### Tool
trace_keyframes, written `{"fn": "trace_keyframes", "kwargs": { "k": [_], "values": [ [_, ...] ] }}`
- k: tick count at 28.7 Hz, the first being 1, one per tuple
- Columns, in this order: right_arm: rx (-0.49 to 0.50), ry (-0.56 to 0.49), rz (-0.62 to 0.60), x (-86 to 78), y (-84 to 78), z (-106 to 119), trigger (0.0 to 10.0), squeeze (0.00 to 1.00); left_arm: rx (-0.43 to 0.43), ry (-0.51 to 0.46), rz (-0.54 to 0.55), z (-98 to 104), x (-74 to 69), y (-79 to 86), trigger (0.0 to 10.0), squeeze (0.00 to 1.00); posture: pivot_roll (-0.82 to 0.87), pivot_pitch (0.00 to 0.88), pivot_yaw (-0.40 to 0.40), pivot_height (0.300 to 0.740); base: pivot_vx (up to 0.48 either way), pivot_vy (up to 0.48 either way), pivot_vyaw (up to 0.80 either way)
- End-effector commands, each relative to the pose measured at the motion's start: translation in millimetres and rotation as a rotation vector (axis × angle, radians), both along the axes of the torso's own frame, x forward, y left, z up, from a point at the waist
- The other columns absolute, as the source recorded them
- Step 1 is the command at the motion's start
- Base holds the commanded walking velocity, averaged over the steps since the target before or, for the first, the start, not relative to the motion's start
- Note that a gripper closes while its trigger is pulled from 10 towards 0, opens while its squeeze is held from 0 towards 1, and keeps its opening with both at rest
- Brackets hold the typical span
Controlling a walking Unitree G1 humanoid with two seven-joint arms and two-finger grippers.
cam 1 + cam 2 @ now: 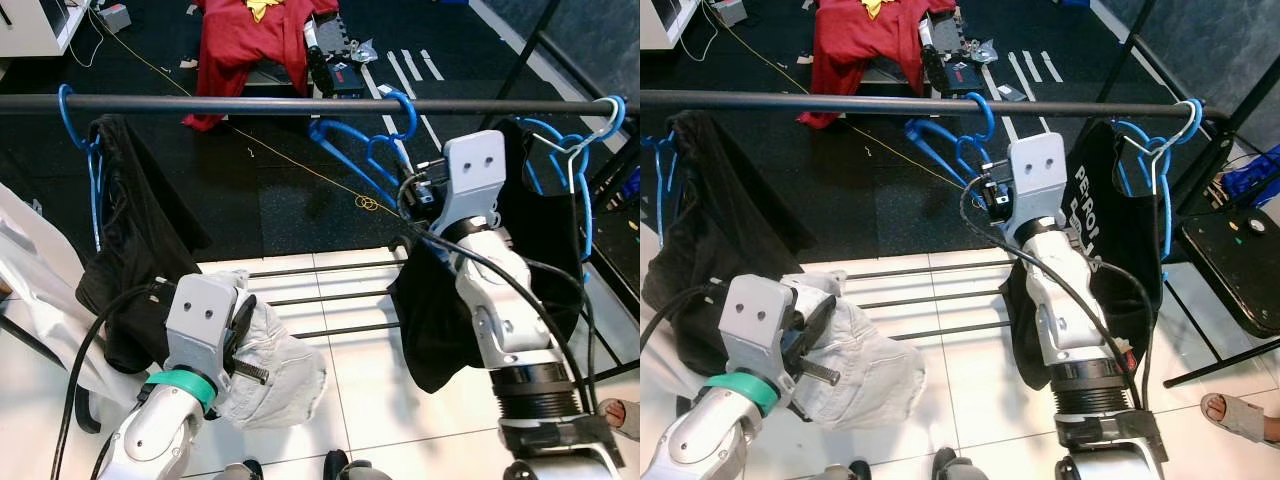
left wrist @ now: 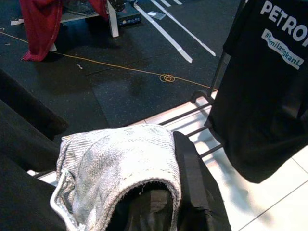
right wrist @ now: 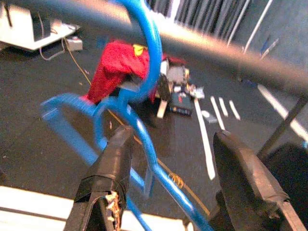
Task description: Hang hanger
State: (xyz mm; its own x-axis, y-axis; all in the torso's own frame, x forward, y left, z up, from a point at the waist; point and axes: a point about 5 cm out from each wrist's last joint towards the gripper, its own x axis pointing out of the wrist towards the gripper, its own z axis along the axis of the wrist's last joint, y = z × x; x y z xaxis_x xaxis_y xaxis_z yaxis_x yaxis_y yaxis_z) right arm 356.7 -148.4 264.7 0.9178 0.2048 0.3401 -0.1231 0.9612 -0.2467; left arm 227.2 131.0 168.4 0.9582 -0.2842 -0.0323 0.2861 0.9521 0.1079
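Head stereo pair looking down over the horizontal black metal rail; right wrist camera sitting close under it, sharing that rail.

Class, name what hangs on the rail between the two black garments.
One bare blue hanger, hooked over the rail, seen in both eye views; the right tool sits open by it.

Your right arm reaches up toward the dark rail, its wrist housing just below the empty blue hanger whose hook sits over that rail. Just beside the arm on its right hangs a black printed shirt on another blue hanger. Your left gripper, low and well apart, is pressed against pale grey denim.
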Motion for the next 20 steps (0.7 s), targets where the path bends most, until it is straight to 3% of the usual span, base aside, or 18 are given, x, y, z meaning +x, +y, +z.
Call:
{"fn": "trace_keyframes", "kwargs": {
  "k": [1, 2, 7, 10, 15, 20],
  "values": [
    [-0.034, -0.009, 0.027, 0.5, 4.2, 2, 10.0, 0.00, -0.012, -0.013, -0.014, 1, -0.6, -1.2, 10.0, 0.00, -0.02, 0.168, 0.024, 0.740, 0.000, 0.000, 0.00],
    [-0.046, -0.005, 0.031, 1.4, 4.9, 2, 10.0, 0.00, -0.012, -0.014, -0.015, 1, -0.3, -1.1, 10.0, 0.00, -0.02, 0.168, 0.024, 0.740, 0.000, 0.000, 0.00],
    [0.140, 0.128, 0.285, 7.4, 21.4, -13, 10.0, 0.00, -0.009, -0.025, -0.017, 5, 2.4, -1.5, 10.0, 0.00, -0.01, 0.164, 0.026, 0.740, 0.000, 0.000, 0.00],
    [0.147, 0.140, 0.292, 7.4, 22.1, -15, 10.0, 0.00, -0.011, -0.031, -0.012, 7, 2.9, -1.1, 10.0, 0.00, 0.00, 0.161, 0.022, 0.740, 0.000, 0.000, 0.00],
    [0.034, 0.153, 0.336, -5.5, 23.8, -33, 10.0, 0.00, -0.037, -0.038, 0.064, 11, 2.1, 7.5, 10.0, 0.00, 0.00, 0.139, 0.016, 0.740, 0.000, 0.000, 0.00],
    [0.027, 0.165, 0.323, -7.1, 20.7, -38, 10.0, 0.00, -0.048, -0.033, 0.095, 13, 3.0, 10.6, 10.0, 0.00, -0.01, 0.122, 0.018, 0.740, 0.000, 0.000, 0.00]
  ]
}}
